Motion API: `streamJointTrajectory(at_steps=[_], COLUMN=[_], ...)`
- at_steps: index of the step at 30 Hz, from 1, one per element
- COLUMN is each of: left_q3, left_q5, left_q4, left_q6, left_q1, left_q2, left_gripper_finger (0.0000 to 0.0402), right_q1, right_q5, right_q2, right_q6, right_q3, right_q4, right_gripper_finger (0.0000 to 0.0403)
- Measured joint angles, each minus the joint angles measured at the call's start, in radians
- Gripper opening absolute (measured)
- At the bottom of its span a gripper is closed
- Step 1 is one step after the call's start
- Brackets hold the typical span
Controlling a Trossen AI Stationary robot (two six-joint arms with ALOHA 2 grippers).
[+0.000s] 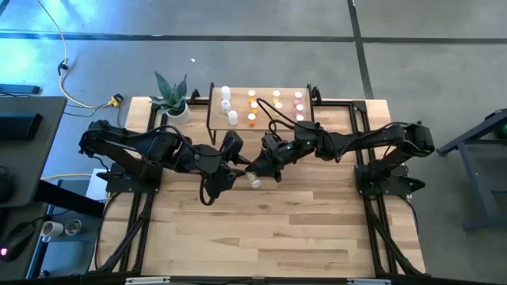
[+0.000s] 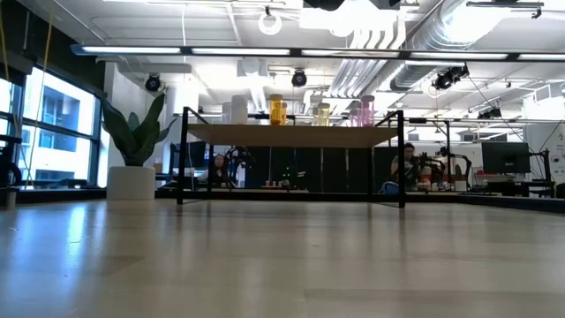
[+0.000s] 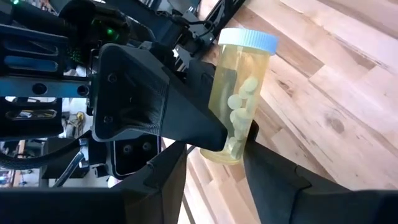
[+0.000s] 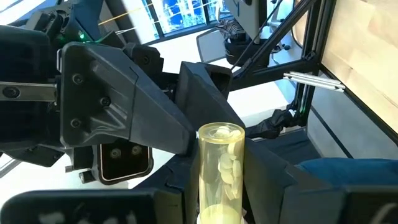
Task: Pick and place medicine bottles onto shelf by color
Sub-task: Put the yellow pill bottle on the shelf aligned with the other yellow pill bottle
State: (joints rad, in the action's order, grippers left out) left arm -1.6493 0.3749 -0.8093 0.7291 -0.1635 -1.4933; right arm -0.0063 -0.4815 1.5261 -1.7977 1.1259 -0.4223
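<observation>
Here the two grippers meet over the middle of the table with one yellow bottle [image 3: 239,99] between them: the right gripper [image 1: 265,162] is clamped narrowly on it, while the left gripper [image 1: 238,164] has its fingers [image 3: 273,180] on either side of the bottle's end, and I cannot tell whether they grip it yet. If the right one lets go before the left has a firm hold, the bottle could slip out and drop to the tabletop [image 1: 261,229]. The shelf [image 1: 261,107], with bottles already on it, lies well beyond both tools.
</observation>
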Motion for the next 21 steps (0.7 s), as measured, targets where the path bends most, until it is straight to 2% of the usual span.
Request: streamJointTrajectory(at_steps=[9, 21], left_q3=[0.000, 0.000], left_q5=[-0.070, -0.100], left_q4=[0.003, 0.006], left_q6=[0.000, 0.008], left_q1=[0.001, 0.001], left_q2=[-0.006, -0.008], left_gripper_finger=[0.0110, 0.0106], right_q1=[0.001, 0.000], right_q5=[-0.032, -0.050], right_q2=[0.000, 0.000], right_q6=[0.000, 0.000], right_q3=[0.000, 0.000], right_q4=[-0.004, 0.000], right_gripper_finger=[0.0096, 0.0096])
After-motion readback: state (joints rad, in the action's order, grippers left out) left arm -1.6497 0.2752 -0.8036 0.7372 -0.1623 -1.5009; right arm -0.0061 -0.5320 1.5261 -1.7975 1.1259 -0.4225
